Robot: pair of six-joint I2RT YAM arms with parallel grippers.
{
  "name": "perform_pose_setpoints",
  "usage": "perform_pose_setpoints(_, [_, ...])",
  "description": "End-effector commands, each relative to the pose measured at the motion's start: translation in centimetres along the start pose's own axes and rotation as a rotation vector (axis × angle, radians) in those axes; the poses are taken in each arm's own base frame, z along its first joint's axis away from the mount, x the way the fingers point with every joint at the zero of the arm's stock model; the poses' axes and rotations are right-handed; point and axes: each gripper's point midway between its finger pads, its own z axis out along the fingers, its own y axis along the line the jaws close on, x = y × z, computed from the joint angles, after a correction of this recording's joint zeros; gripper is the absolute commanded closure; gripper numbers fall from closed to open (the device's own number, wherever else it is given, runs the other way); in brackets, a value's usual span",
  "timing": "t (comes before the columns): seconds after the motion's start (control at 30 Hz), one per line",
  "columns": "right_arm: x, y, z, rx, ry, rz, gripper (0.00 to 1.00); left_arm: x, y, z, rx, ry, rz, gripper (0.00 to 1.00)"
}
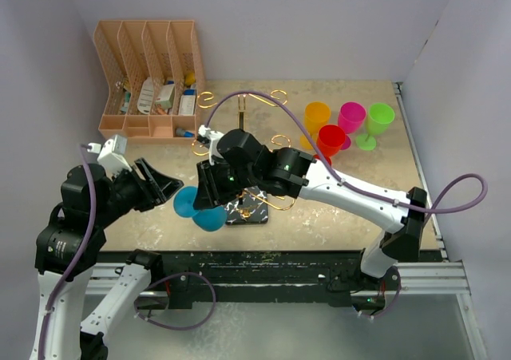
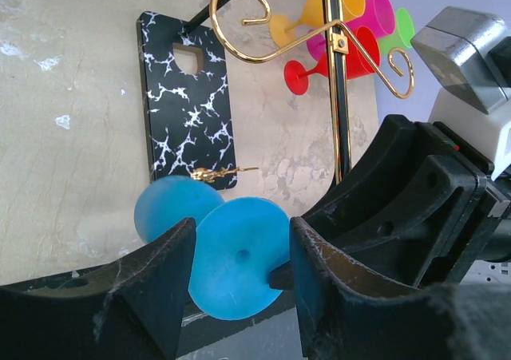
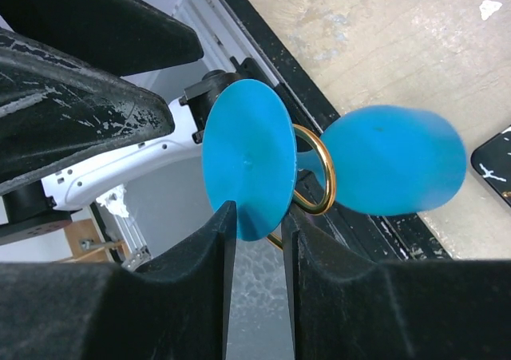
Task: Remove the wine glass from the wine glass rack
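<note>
The blue wine glass hangs by its stem in a curled hook of the gold wire wine glass rack, near the rack's black marble base. My right gripper reaches over the base. In the right wrist view its fingertips stand close together with the rim of the glass's foot between them; the bowl is beyond the hook. My left gripper is open just left of the glass, and the foot lies beyond the gap between its fingers.
A peach slotted organiser stands at the back left. Orange, red, pink and green glasses stand at the back right. The table's front edge is just in front of the hanging glass.
</note>
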Motion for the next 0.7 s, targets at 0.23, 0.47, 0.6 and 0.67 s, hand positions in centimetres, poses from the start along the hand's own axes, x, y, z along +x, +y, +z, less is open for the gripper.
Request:
perform_pose_setpoints(0.23, [-1.3,1.1,-1.5,-0.019,-0.068,0.035,0.88,-0.9,-1.2,-0.6,0.053,-0.044,0.009,0.46])
perform_pose_setpoints(0.47, [-2.9,0.7,-4.3,0.006,-0.182,0.088,1.0,-1.3,-1.4,-1.3,0.047,-0.067,0.014,0.46])
perform_pose_setpoints(0.6, [-3.6,-0.6,-6.3,0.002,-0.241,0.161,1.0,-1.6,-1.5,-1.5,0.038,-0.079,0.02,0.46])
perform_pose_setpoints(0.67, [-3.8,-1.4,-6.9,0.007,-0.261,0.184,1.0,-1.9,-1.7,-1.7,0.041,-0.086,0.022,0.46])
